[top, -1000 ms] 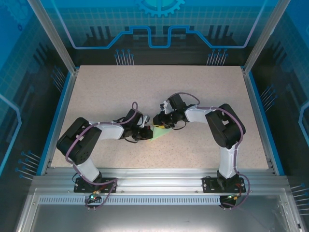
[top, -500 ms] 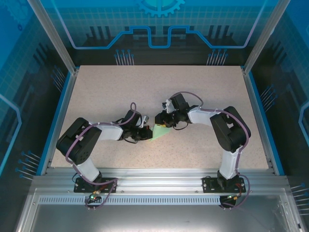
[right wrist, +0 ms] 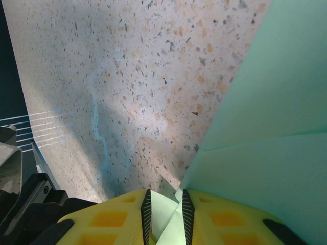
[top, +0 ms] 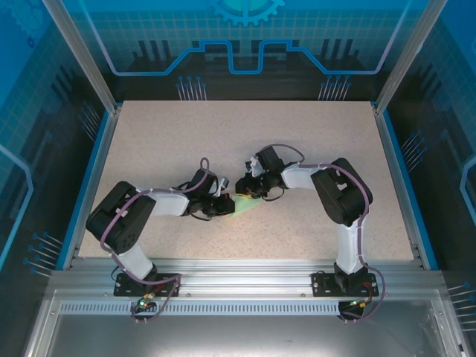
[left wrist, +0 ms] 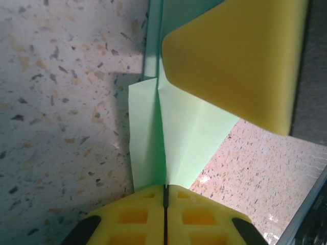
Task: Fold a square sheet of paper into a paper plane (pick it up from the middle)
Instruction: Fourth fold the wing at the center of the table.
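Observation:
The sheet of paper is pale mint green and folded into a narrow pointed shape with a raised centre crease. It lies between the two arms at mid-table. My left gripper is shut on the crease, which runs into the seam between the yellow pads; the paper spreads away from them. My right gripper reaches the paper's far end. Its jaws stand a narrow gap apart with a paper flap loose between them. More paper lies to their right. One right finger pad presses near the crease.
The speckled beige table has blue rails along its left edge and right edge. Clear panels with metal posts enclose the back. Both arm bases are bolted to the aluminium frame at the near edge.
The right arm has drawn slightly left toward the paper and its jaws have narrowed around the flap. The left arm and its grip have stayed put.

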`<action>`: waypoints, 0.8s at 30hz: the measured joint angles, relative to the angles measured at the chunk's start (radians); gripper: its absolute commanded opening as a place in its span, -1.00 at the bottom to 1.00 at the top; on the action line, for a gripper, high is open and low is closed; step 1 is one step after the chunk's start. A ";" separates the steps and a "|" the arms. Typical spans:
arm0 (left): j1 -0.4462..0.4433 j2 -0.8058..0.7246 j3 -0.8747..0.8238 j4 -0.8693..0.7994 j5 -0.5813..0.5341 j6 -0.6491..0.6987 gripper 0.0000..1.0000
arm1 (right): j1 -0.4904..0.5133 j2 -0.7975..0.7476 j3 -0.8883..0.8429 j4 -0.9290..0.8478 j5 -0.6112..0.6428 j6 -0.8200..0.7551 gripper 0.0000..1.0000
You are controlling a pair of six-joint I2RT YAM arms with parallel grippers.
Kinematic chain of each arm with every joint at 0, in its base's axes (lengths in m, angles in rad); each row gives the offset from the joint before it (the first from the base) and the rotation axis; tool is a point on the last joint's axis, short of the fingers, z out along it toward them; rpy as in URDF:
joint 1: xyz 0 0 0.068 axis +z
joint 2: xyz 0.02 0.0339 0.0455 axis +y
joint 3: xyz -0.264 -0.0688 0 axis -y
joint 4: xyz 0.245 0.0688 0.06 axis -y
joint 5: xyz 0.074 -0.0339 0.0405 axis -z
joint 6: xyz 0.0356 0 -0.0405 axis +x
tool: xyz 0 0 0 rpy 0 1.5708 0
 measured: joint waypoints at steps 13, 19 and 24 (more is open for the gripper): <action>-0.005 -0.210 0.024 -0.135 -0.002 0.004 -0.68 | 0.000 0.001 0.000 0.000 0.000 -0.007 -0.50; -0.047 -0.147 0.084 -0.148 0.031 0.012 -0.75 | 0.000 0.001 0.000 0.000 0.000 -0.007 -0.50; -0.051 -0.050 0.094 -0.151 0.038 0.014 -0.79 | 0.000 0.001 0.000 0.000 0.000 -0.007 -0.50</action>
